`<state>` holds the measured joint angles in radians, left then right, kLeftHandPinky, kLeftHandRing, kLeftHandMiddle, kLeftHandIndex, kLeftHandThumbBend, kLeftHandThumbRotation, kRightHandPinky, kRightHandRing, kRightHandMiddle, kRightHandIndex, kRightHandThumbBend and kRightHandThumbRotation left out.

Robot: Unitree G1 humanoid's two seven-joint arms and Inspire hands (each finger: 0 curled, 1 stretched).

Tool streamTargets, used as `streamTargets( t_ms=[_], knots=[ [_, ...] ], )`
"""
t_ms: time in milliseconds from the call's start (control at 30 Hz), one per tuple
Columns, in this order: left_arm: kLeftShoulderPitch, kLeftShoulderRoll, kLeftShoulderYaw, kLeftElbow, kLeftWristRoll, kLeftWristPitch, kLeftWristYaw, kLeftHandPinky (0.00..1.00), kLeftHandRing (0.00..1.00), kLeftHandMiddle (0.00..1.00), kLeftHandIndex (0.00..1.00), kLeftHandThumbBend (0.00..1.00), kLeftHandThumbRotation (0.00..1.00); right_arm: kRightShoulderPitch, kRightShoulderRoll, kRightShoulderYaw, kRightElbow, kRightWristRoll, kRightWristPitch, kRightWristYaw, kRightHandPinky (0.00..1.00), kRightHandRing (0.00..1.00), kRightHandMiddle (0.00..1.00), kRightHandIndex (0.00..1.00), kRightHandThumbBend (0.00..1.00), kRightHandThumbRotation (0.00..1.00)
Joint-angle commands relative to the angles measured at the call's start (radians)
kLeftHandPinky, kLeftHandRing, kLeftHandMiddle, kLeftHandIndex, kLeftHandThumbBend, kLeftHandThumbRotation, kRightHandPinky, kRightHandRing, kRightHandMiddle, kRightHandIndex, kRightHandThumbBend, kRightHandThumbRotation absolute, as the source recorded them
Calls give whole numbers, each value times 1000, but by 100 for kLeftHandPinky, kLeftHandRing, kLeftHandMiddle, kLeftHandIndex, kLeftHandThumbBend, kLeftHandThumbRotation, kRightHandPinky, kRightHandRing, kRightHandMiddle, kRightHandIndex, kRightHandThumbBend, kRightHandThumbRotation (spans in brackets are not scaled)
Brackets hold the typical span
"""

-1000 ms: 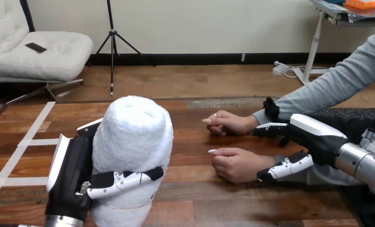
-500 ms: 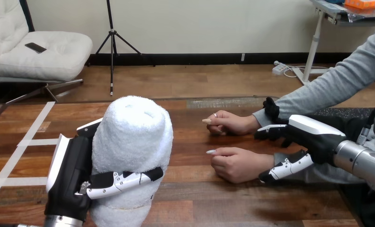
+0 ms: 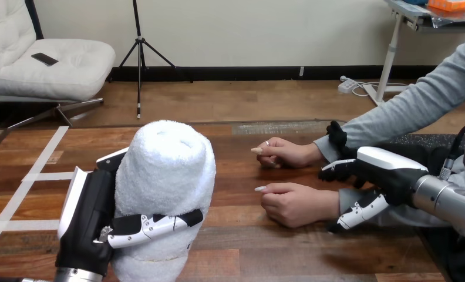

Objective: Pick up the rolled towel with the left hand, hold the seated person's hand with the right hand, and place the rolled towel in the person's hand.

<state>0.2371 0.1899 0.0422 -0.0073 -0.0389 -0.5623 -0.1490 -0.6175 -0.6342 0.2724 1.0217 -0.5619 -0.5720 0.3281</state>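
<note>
A white rolled towel [image 3: 165, 170] stands upright at the near left, off the table [image 3: 265, 252]. My left hand [image 3: 89, 217] is shut on it, thumb across its front and palm against its left side. The person's two hands rest on the table at the right: the nearer one [image 3: 292, 202] is loosely curled and the farther one [image 3: 286, 153] is a fist. My right hand [image 3: 388, 173] is at the nearer hand's wrist and grey sleeve, open. Its fingers [image 3: 336, 171] lie on the far side and its thumb [image 3: 359, 212] on the near side, not closed round it.
White tape lines [image 3: 39, 176] cross the table's left part. A dark mat [image 3: 415, 141] lies at the far right, under the person's arm. Bare wood stretches between the towel and the person's hands.
My right hand has slid a little to the right along the person's nearer forearm, and its thumb has dropped lower. The towel and my left hand have stayed put.
</note>
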Motion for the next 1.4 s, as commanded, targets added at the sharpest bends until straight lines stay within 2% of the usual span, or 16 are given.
streamTargets(
  t_ms=[0, 367, 567, 867, 1167, 1367],
  knots=[
    [-61, -7, 17, -24, -19, -35, 2, 24, 29, 35, 37, 67, 0, -92, -19, -1, -2, 7, 13, -17, 70, 81, 84, 82, 100, 35],
    [-56, -10, 18, -42, -12, -54, 6, 24, 29, 35, 37, 67, 0, -88, -16, 10, -2, 1, 23, -22, 62, 76, 82, 80, 100, 29],
    [-53, -10, 17, -50, -25, -58, -3, 24, 29, 35, 37, 66, 0, -83, -12, 18, 2, -7, 17, -36, 61, 74, 80, 78, 100, 27],
    [-51, -12, 19, -49, -33, -58, -6, 24, 29, 35, 37, 66, 0, -81, -3, 24, 5, -2, 26, -24, 62, 73, 79, 77, 100, 23],
    [-46, -12, 19, -47, -36, -62, -13, 24, 29, 35, 37, 66, 0, -73, 2, 40, 4, -7, 12, -55, 63, 72, 77, 76, 100, 20],
    [-44, -12, 19, -48, -37, -60, -16, 24, 29, 35, 37, 67, 0, -69, 6, 53, 1, -20, 10, -95, 62, 71, 75, 74, 100, 18]
  ],
)
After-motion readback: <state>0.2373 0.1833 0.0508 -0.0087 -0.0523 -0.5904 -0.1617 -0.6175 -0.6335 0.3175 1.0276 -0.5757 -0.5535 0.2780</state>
